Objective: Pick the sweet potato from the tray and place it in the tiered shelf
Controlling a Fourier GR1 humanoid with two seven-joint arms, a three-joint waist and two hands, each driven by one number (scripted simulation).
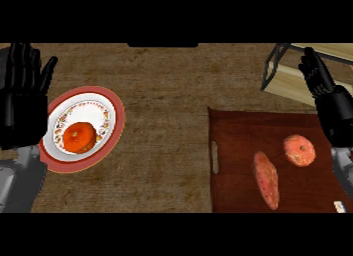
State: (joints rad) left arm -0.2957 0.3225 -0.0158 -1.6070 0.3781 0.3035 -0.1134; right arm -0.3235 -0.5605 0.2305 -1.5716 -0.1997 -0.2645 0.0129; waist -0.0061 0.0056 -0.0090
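Note:
A long reddish sweet potato (266, 180) lies on the dark red tray (238, 130) at the lower right. Beside it, further right on the tray, sits a rounder pink-orange fruit or vegetable (300, 149). The tiered shelf (297, 75), with a dark frame and pale wooden boards, stands at the upper right. My right hand (328, 95) is open with straight fingers, above the tray's right edge and next to the shelf, holding nothing. At the left edge my left hand (20, 85) rests open, fingers up.
A white patterned plate (98, 107) on a red underplate holds an orange round fruit (78, 137) at the left, partly behind my left hand. A small pale handle (215, 157) shows on the tray's left edge. Brown counter lies between plate and tray.

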